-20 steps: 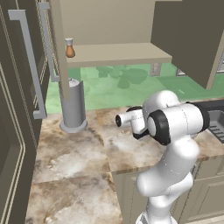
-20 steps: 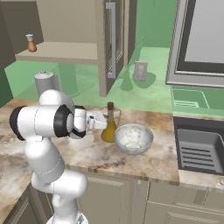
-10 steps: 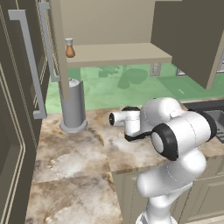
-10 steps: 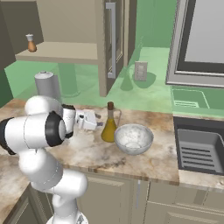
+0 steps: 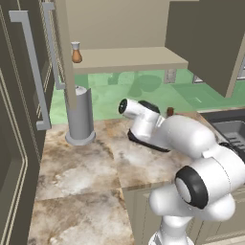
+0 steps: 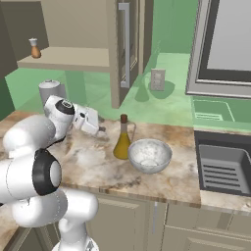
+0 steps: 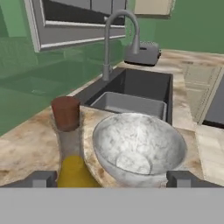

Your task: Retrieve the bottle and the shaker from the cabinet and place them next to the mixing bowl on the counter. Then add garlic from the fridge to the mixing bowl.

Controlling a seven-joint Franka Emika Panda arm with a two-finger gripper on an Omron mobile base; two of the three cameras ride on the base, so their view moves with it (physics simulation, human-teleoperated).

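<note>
The bottle of golden liquid with a brown cork stands upright on the counter, touching or nearly touching the left side of the mixing bowl. My gripper hangs open and holds nothing, just left of the bottle and a little apart from it. In the hand view the bottle and the bowl sit close ahead between the spread fingertips. The small orange-brown shaker stands at the left end of the open cabinet's shelf, also seen as the shaker. The fridge is shut at the left.
A tall grey cylinder stands on the counter under the shelf. The open cabinet door juts out at upper right. A sink with a faucet lies right of the bowl, below a window.
The hand has drawn back to the left and risen slightly away from the bottle, while the elbow swung forward and down. The bottle and bowl stayed put; the jaws stayed open.
</note>
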